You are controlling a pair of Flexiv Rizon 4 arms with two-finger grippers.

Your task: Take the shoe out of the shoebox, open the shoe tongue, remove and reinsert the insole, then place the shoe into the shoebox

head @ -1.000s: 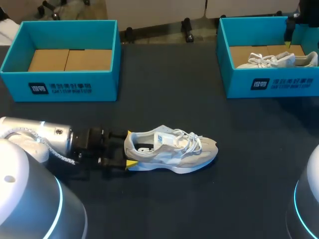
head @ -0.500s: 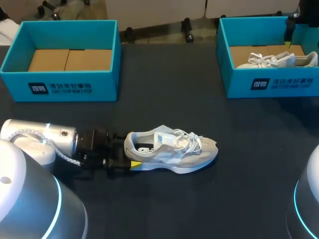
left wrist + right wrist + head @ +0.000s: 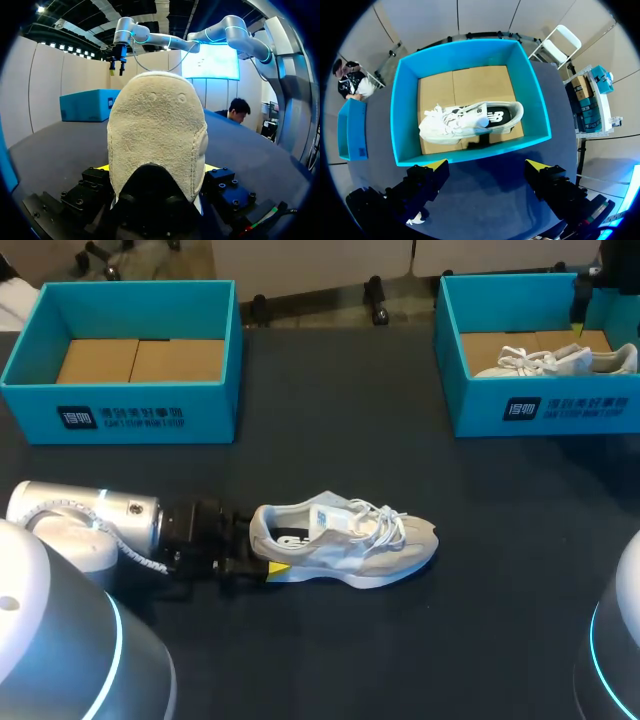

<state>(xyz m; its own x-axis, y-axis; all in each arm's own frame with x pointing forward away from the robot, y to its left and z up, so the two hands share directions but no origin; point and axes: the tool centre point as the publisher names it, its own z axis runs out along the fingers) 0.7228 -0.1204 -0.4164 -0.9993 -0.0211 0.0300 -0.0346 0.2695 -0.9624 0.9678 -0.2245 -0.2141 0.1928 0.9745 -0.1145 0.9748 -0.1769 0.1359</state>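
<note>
The shoe (image 3: 345, 540) is lying on its sole on the tabletop (image 3: 330, 420), lower centre of frame, toe pointing right. Left jaws are clamping its heel from both sides. Right jaws are hanging wide open above the upper-right shoebox (image 3: 580, 405), which is holding a second shoe (image 3: 465, 120). The upper-left shoebox (image 3: 150, 415) is sitting well apart.
</note>
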